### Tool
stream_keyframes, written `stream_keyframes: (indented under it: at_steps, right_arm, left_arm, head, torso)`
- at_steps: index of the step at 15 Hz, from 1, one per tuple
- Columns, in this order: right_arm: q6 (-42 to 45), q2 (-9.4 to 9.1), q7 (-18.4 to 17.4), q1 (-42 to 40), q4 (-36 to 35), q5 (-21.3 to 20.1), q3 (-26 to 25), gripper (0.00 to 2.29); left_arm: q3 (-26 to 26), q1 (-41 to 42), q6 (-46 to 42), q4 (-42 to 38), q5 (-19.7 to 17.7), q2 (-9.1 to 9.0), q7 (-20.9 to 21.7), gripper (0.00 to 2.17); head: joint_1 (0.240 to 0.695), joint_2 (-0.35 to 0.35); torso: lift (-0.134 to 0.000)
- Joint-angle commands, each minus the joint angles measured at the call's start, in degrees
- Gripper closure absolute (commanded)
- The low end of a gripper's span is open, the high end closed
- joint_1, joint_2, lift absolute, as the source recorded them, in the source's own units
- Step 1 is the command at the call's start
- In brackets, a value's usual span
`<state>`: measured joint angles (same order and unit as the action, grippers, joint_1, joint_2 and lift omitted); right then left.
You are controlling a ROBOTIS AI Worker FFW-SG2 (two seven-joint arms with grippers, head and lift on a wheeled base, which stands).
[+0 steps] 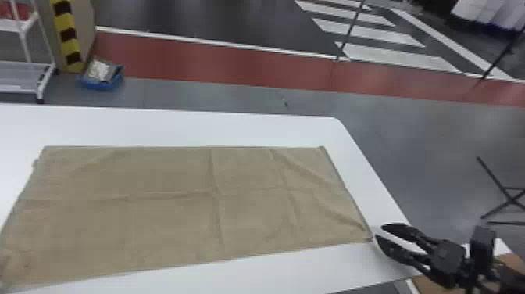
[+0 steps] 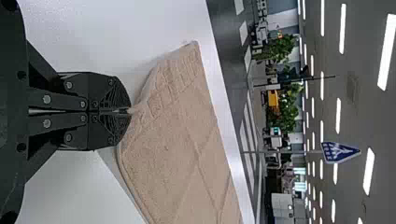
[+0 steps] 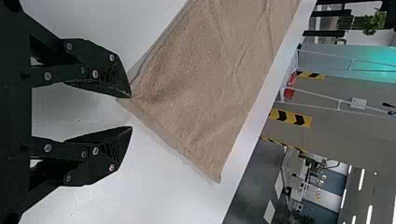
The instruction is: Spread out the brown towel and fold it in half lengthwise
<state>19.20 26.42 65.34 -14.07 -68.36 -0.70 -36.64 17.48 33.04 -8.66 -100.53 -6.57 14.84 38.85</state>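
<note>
The brown towel (image 1: 168,203) lies spread flat on the white table, a long rectangle with creases across it. At its near right corner stands my right gripper (image 1: 384,231), its fingers apart. The right wrist view has the right gripper (image 3: 131,112) open beside that corner of the towel (image 3: 201,88), with nothing between its fingers. In the left wrist view my left gripper (image 2: 128,111) is closed on a small pinch of the towel (image 2: 173,135) at one corner, and the cloth bulges slightly beside it.
The white table (image 1: 175,125) has a rounded far right corner. Behind it on the floor are a blue tray (image 1: 102,78) and a white rack (image 1: 23,74) at the left. A black folding stand (image 1: 508,199) is off to the right.
</note>
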Motion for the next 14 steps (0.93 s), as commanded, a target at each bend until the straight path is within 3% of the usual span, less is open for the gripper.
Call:
stream_keyframes:
  at_steps: [1,11,13,14]
  right_arm:
    - [0.35,-0.14,-1.00,1.24,0.50,-0.62,1.84,0.76]
    - [-1.23,-0.14,-1.44,2.30,1.56,-2.20,4.04,0.77]
    - [-0.71,-0.23,-1.18,2.21,1.30,-1.85,3.68,1.20]
    - [-0.36,-0.23,-1.00,1.94,1.12,-1.41,3.42,1.21]
  left_arm:
    - [0.01,0.09,0.01,0.07,-0.03,0.10,0.00,1.45]
    - [-0.17,0.62,-0.70,-0.28,-0.03,0.02,0.09,1.45]
    - [-0.08,0.88,-0.52,-0.81,-0.03,-0.07,0.00,1.45]
    - [0.01,1.23,-0.70,-1.25,-0.11,-0.07,0.00,1.45]
  head:
    - [0.695,-0.311]
    - [0.695,-0.277]
    - [0.695,-0.277]
    - [0.695,-0.278]
  torso:
    - [-0.125]
    - [-0.125]
    - [-0.125]
    - [-0.125]
